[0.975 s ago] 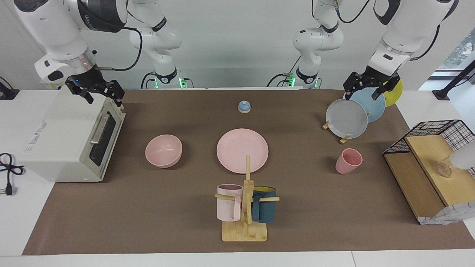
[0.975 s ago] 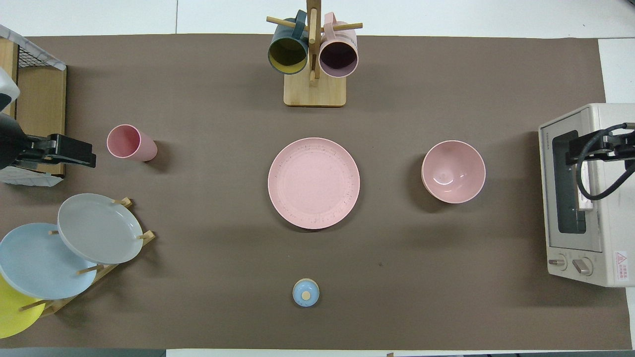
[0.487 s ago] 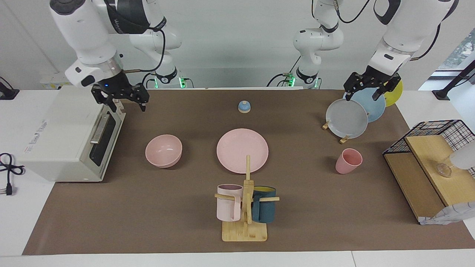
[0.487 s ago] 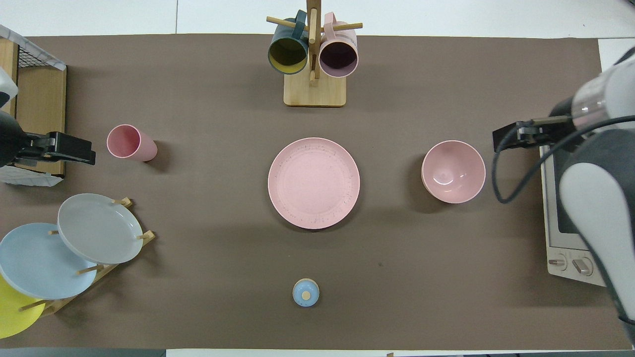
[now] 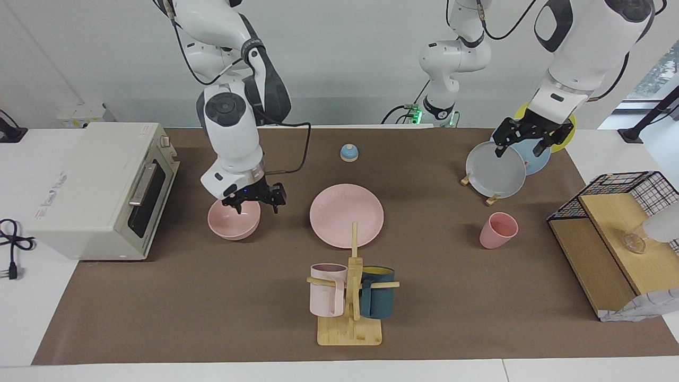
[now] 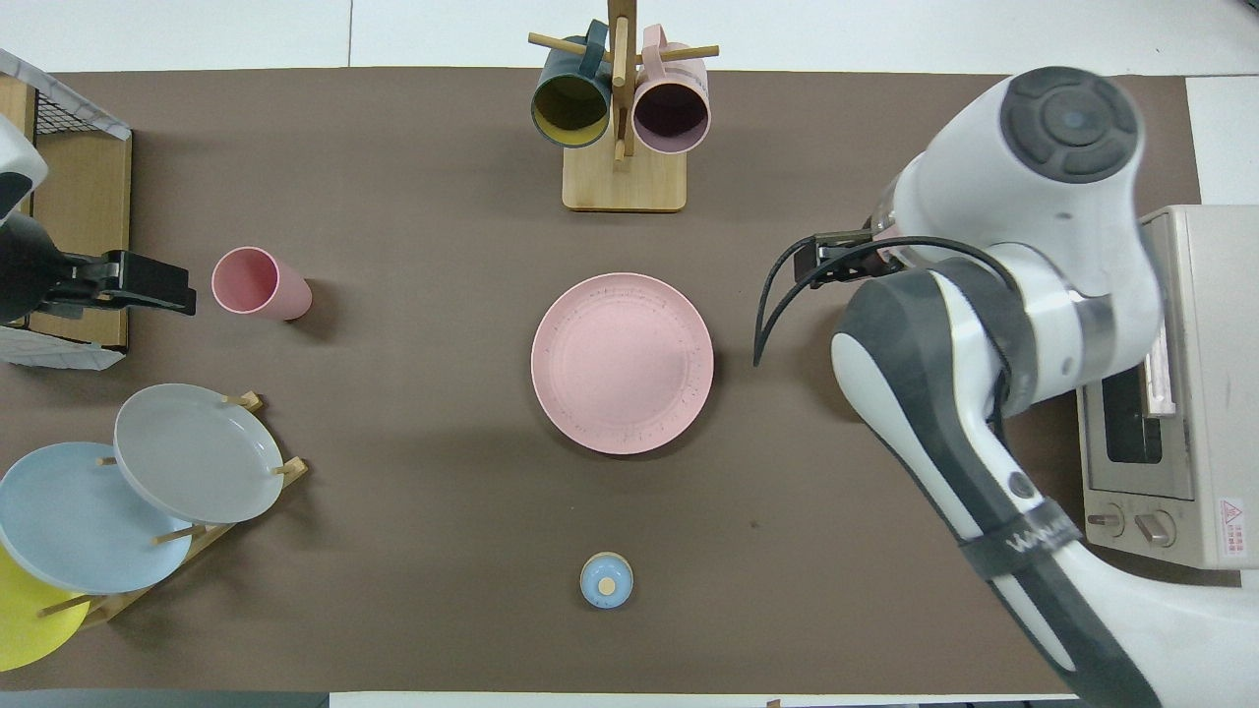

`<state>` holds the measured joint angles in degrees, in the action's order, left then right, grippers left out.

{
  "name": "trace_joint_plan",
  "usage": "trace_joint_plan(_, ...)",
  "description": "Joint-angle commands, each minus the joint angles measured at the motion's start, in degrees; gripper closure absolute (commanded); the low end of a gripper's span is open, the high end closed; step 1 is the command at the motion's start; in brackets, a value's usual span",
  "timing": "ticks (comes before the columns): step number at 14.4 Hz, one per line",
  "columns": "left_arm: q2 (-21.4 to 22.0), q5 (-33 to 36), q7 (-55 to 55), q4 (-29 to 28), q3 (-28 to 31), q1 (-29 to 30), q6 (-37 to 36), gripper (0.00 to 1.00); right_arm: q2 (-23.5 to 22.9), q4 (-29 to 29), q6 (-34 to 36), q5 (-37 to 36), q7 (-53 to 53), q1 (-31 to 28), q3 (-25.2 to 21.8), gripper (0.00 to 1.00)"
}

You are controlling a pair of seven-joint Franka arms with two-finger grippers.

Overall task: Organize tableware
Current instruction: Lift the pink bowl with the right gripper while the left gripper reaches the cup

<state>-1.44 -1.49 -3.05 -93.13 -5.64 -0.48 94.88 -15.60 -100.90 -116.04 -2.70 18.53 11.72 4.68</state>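
Your right claw (image 5: 255,202) has swung from the oven (image 5: 101,188), now hanging open and empty, fingers down over the bowl (image 5: 233,222); left claw (image 5: 521,142) waits open high up near the pink cup

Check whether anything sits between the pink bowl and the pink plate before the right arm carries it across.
Nothing visible does. The right gripper is over the bowl; only bare mat lies between it and the plate.
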Motion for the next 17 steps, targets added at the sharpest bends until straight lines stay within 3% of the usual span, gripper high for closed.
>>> trace_joint_plan(1,-5.05,0.26,-0.2,-0.3,-0.25,0.39,5.03,0.0,1.98,-6.84,-3.41,-0.64,2.91,0.32,0.24,0.0)
trace_joint_plan(7,-13.41,0.34,-0.12,-1.61,-0.25,0.21,16.02,0.0,2.69,-14.76,-9.21,-0.64,3.0,-0.47,0.15,0.0)
trace_joint_plan(9,-13.5,0.34,0.15,-4.07,-0.34,0.39,19.1,0.0,2.42,-14.76,-9.21,-0.72,2.74,-0.38,0.15,0.35)
trace_joint_plan(10,-13.5,0.34,0.06,-4.52,-0.34,0.21,19.64,0.0,2.33,-14.76,-9.12,-0.9,2.65,-0.38,0.15,0.55)
trace_joint_plan(11,-13.94,0.34,-0.03,-5.48,-0.34,-0.14,19.9,0.0,2.25,-14.76,-9.03,-1.68,2.3,-0.12,0.15,0.81)
trace_joint_plan(12,-13.94,0.34,-0.03,-6.62,-0.25,-0.23,20.86,0.0,2.16,-14.76,-8.77,-2.65,2.03,0.06,0.15,1.0)
trace_joint_plan(15,-13.94,0.34,-0.03,-7.77,-0.34,-0.23,22.54,0.0,1.72,-12.49,-5.89,-7.04,1.86,1.11,0.24,1.0)
trace_joint_plan(17,-14.29,0.34,-0.03,-7.86,-0.25,-0.14,23.07,0.0,-0.64,-2.87,2.87,-6.53,2.29,4.09,0.33,1.0)
